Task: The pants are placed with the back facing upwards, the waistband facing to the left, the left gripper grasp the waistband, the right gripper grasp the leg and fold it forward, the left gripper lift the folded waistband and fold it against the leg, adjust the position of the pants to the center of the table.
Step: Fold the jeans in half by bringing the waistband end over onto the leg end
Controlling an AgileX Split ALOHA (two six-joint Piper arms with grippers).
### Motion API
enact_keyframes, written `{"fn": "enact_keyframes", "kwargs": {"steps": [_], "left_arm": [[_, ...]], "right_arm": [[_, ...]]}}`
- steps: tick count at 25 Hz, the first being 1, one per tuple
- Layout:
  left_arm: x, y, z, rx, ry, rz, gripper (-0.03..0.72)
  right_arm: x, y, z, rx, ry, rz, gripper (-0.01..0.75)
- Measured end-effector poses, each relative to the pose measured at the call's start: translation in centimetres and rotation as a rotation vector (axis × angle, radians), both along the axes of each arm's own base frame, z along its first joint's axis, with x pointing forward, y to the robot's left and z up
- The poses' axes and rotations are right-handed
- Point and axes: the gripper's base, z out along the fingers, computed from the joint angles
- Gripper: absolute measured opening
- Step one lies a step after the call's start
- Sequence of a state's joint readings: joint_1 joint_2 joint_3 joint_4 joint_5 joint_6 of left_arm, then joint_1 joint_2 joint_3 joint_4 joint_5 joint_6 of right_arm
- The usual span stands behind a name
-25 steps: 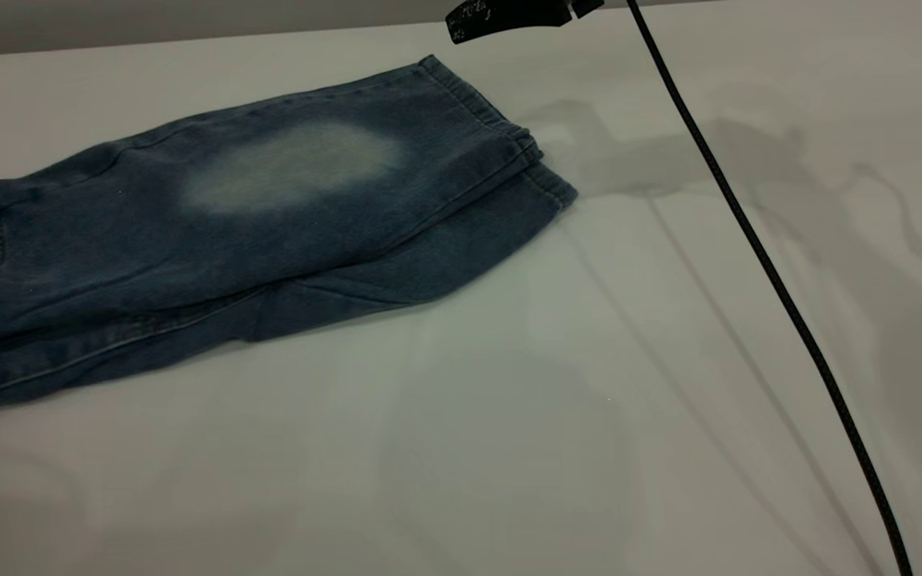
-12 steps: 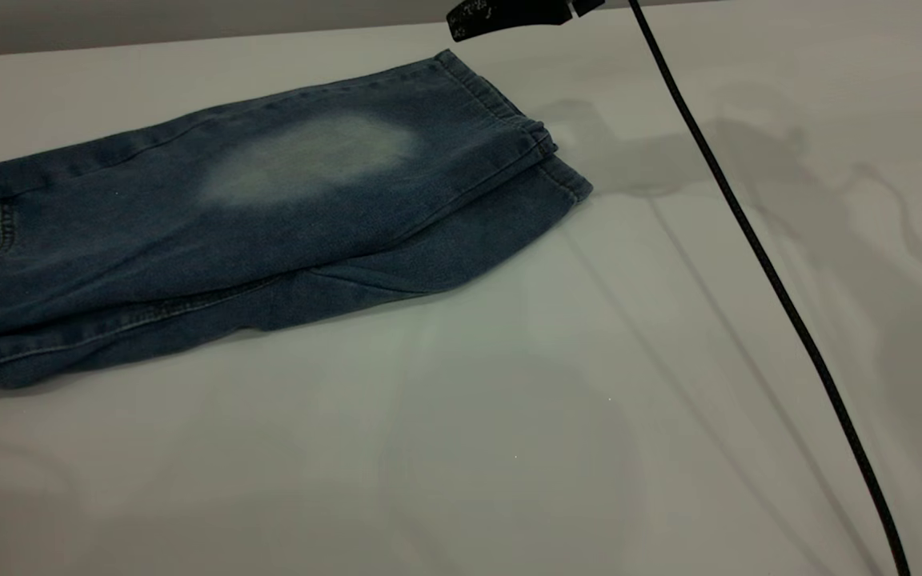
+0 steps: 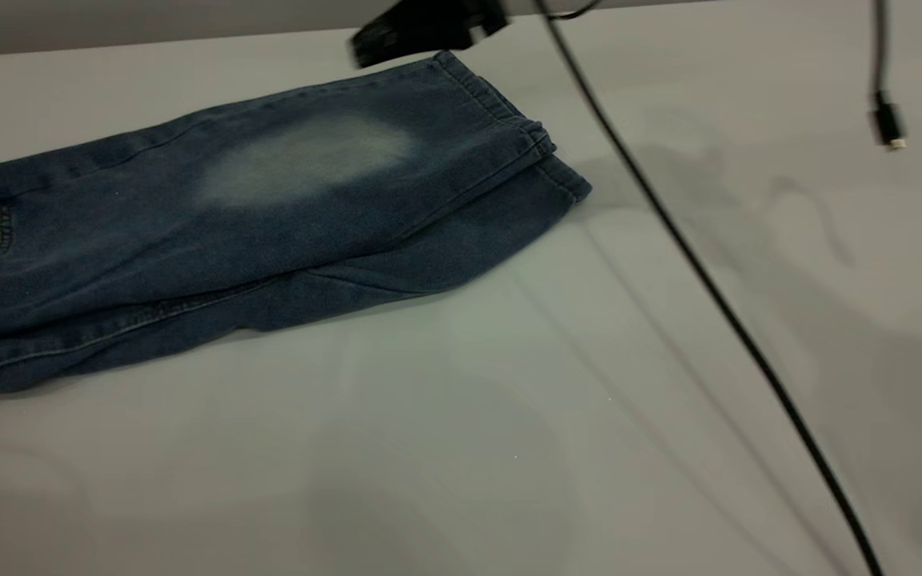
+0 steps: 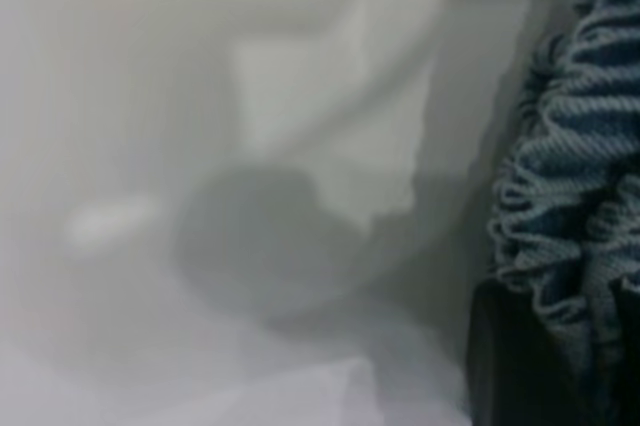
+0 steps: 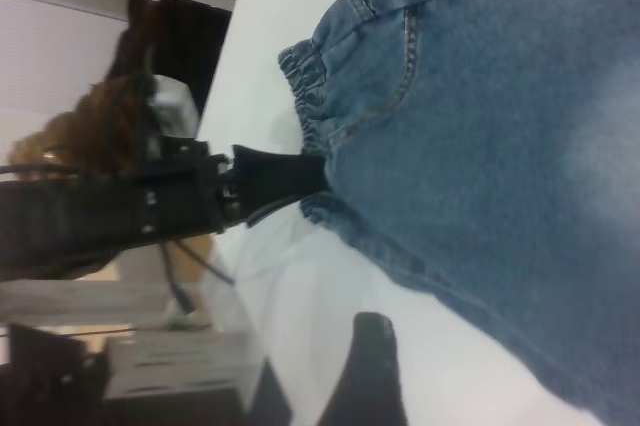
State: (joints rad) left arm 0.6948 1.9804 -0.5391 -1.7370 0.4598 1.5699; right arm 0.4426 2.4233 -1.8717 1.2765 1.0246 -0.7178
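The left end effector [image 5: 300, 178] pinches the waistband [image 5: 312, 111], the pants [image 3: 253, 216] stretching lengthwise away from it toward the right end effector [image 3: 421, 28], whose spread I cannot tell.

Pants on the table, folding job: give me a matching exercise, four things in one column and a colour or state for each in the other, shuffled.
Things:
1. waistband
2. faded patch
3. cable
4. table

Descriptions:
A. whitish, on the upper layer of the pants
B. plain white-grey, lying under everything
C. gathered and ruffled, clamped by the left gripper
D. black, running slantwise across the exterior view to the right of the denim

Pairs: 1-C, 2-A, 3-D, 4-B
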Motion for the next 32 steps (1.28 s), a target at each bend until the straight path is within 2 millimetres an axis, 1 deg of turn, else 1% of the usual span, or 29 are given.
{"fn": "enact_keyframes", "kwargs": {"steps": [4,9,11,15,17,20,23,26,29,32], "left_arm": [[0.2,-0.2,2.0,0.021,-0.075,-0.009,0.183],[0.1,-0.5,5.0,0.073,-0.175,-0.015,0.183],[0.1,-0.7,6.2,0.089,-0.223,-0.021,0.183],[0.2,-1.3,8.7,0.107,-0.334,-0.048,0.183],[0.3,-1.6,9.7,0.113,-0.383,-0.067,0.181],[0.8,-2.8,10.7,0.109,-0.432,-0.119,0.181],[1.4,-4.4,10.8,0.099,-0.435,-0.185,0.181],[2.0,-6.1,11.2,0.096,-0.451,-0.26,0.181],[2.7,-7.4,11.8,0.098,-0.478,-0.324,0.181],[3.7,-8.5,13.1,0.117,-0.529,-0.383,0.181]], "right_arm": [[-1.0,3.0,-0.3,-0.041,-0.081,-0.036,0.552],[-1.8,5.4,-0.8,-0.108,-0.175,-0.103,0.552],[-2.0,6.0,-0.9,-0.131,-0.213,-0.12,0.552],[-1.5,6.3,-1.0,-0.147,-0.254,-0.187,0.552],[-1.6,6.4,-1.5,-0.149,-0.244,-0.18,0.552],[-1.4,6.8,-2.4,-0.14,-0.204,-0.167,0.552],[-1.2,7.3,-3.6,-0.132,-0.157,-0.132,0.552],[-1.2,8.0,-4.3,-0.137,-0.134,-0.113,0.552],[-1.8,8.8,-5.3,-0.145,-0.108,-0.093,0.552],[-2.8,9.8,-6.1,-0.156,-0.106,-0.063,0.552]]}}
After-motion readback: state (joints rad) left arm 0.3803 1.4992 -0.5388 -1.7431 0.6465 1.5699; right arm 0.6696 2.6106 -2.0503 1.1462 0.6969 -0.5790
